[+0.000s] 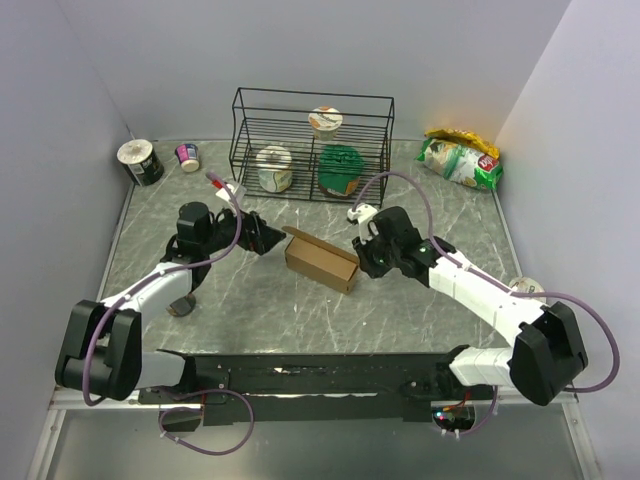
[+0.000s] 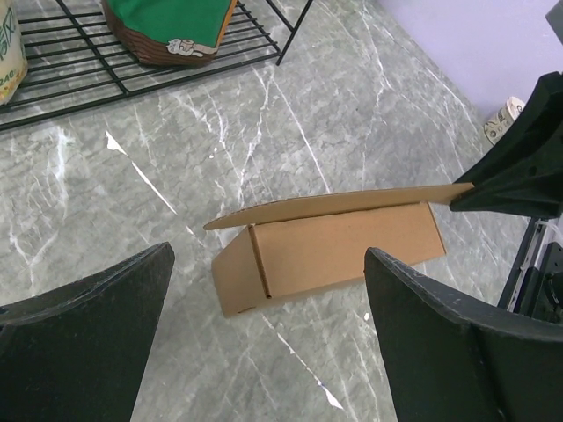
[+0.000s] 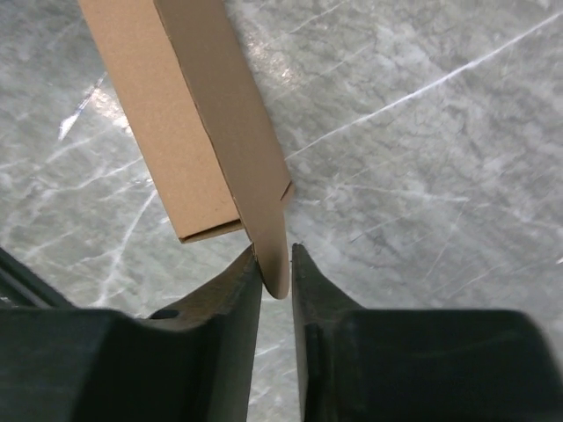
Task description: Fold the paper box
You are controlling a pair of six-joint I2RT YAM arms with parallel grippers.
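Note:
The paper box is a small oblong brown carton lying mid-table, its long lid flap raised a little above the body. My right gripper is at the box's right end. In the right wrist view its fingers are shut on the rounded tip of the lid flap, which stands between them. My left gripper hovers just left of the box, wide open and empty, with the box lying beyond the gap between its fingers.
A black wire rack stands behind the box, holding cups and a green-lidded tub. A snack bag lies at the back right. A can and a small cup sit at the back left. Walls close in on both sides.

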